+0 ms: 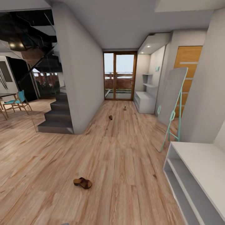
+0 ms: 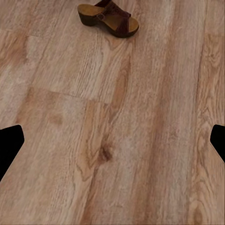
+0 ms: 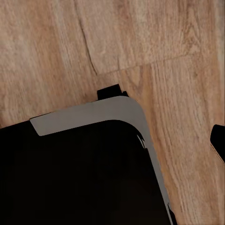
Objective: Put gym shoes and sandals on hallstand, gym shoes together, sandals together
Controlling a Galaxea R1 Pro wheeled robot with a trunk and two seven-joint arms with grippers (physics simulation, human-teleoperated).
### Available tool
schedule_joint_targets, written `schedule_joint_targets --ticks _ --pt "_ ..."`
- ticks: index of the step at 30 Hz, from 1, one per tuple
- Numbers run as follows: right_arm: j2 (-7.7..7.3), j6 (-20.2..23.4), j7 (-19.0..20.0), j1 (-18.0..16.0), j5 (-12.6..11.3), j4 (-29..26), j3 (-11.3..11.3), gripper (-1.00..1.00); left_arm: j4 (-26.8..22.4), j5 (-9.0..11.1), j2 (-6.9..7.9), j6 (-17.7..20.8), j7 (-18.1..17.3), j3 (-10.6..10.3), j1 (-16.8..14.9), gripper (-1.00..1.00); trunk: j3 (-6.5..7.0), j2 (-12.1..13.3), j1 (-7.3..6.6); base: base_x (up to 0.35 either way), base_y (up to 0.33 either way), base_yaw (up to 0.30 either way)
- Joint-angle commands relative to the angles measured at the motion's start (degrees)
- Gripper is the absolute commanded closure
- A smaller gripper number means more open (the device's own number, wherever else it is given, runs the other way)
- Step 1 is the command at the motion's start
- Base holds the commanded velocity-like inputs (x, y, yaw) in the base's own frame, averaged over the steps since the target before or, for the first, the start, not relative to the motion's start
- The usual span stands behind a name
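At seven o'clock on the floor a sandal was seen, unreached; approach was judged next. Left gripper was spread; right's state could not be told.

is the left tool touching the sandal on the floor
Apart. In the left wrist view, bare floor separates the sandal from the tool's fingertips.

Even soft light, wide-angle edge distortion
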Motion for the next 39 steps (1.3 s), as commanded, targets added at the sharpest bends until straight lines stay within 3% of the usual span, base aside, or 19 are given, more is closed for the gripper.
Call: schedule_joint_targets --ticks 1,39 --pt "0.03 0.0 0.0 0.0 0.0 0.0 -0.2 -1.0 0.0 0.5 0.01 -0.2 0.0 -0.1 0.0 -1.0 -0.05 0.0 0.03 0.346 -0.083 0.0" --pt "0.04 0.0 0.0 0.0 0.0 0.0 -0.2 -1.0 0.0 0.5 0.01 -0.2 0.0 -0.1 0.0 -1.0 -0.05 0.0 0.03 0.346 -0.059 0.0"
